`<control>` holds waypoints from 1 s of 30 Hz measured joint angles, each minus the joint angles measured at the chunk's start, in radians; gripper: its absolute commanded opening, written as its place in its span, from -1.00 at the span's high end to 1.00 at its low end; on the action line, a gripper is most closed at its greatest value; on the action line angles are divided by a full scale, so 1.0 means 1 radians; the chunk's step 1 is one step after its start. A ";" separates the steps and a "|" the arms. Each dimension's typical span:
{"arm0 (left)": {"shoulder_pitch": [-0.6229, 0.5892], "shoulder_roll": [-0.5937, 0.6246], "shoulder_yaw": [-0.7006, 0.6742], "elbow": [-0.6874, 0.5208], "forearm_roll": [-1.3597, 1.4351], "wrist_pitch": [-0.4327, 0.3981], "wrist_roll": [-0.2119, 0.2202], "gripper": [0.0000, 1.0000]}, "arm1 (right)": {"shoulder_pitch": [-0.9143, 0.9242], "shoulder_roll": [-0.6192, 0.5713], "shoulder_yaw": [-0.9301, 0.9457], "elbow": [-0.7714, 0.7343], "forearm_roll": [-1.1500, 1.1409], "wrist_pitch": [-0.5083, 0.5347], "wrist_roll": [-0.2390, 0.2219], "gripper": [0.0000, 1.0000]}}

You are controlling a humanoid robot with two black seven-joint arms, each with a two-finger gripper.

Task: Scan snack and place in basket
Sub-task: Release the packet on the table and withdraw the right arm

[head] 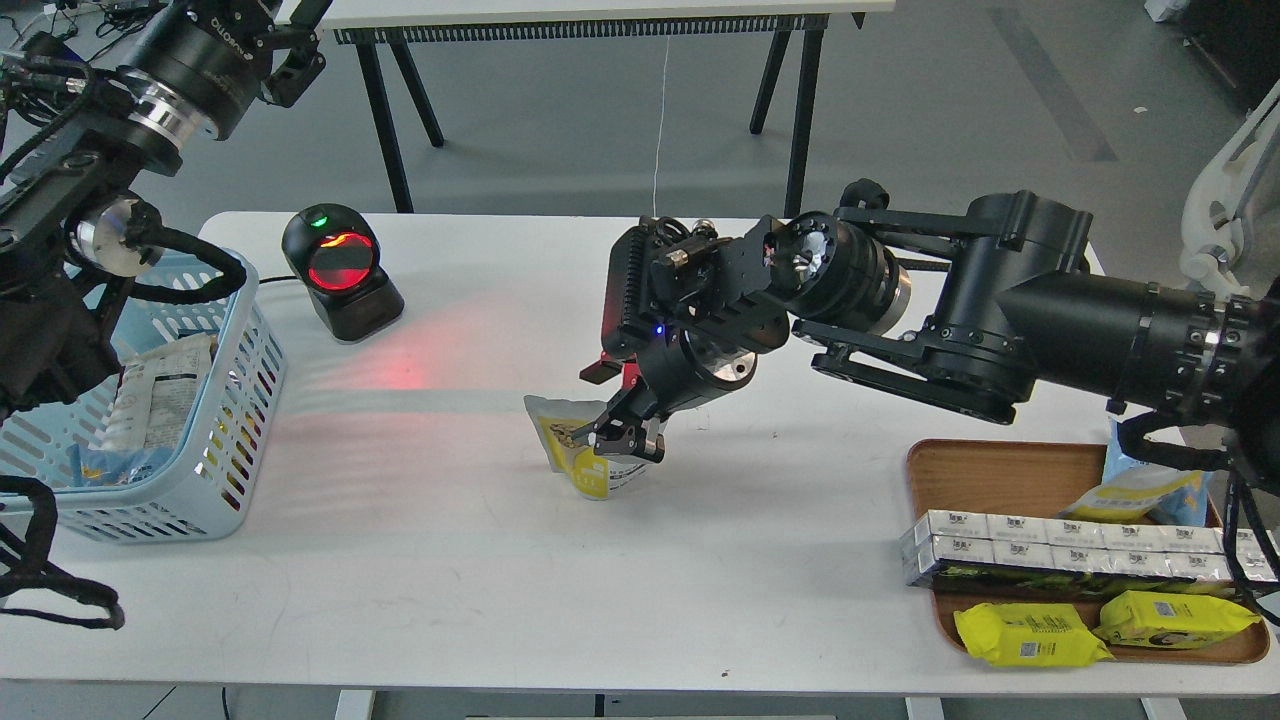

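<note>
The snack pouch (578, 462), white on top and yellow below, stands on the white table near the middle, tilted a little. My right gripper (612, 405) is right over it, pointing down and left. Its fingers look spread: one fingertip (598, 371) is clear above the pouch, the other (628, 438) lies in front of the pouch's top. The light blue basket (235, 400) stands at the table's left edge with other packs inside. My left arm rises along the left edge above the basket. Its gripper (298, 45) is at the top edge, partly cut off.
A black barcode scanner (340, 270) with a red glowing window stands at the back left, casting red light on the table. A brown wooden tray (1000, 470) at the front right holds white boxes, yellow packs and a blue-and-yellow pouch.
</note>
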State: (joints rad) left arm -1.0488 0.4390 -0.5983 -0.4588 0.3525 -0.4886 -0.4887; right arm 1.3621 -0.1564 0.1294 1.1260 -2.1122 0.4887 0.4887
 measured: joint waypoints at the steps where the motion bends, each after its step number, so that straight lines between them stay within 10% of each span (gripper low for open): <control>1: -0.002 -0.002 -0.007 0.000 -0.019 0.000 0.000 -1.00 | 0.005 0.000 0.027 -0.034 0.053 0.000 0.000 -1.00; 12: -0.034 -0.007 -0.050 0.000 -0.078 0.000 0.000 -1.00 | -0.011 -0.040 0.247 -0.418 0.768 0.000 0.000 -1.00; 22: 0.011 0.011 -0.235 -0.010 -0.091 0.000 0.000 -1.00 | -0.108 -0.264 0.285 -0.435 1.526 0.000 0.000 -1.00; 30: -0.047 -0.008 -0.280 -0.022 -0.077 0.000 0.000 -1.00 | -0.167 -0.340 0.345 -0.429 1.619 0.000 0.000 -1.00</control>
State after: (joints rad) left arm -1.0963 0.4313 -0.8781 -0.4811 0.2759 -0.4886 -0.4887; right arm 1.1952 -0.4959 0.4743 0.6972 -0.4930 0.4886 0.4888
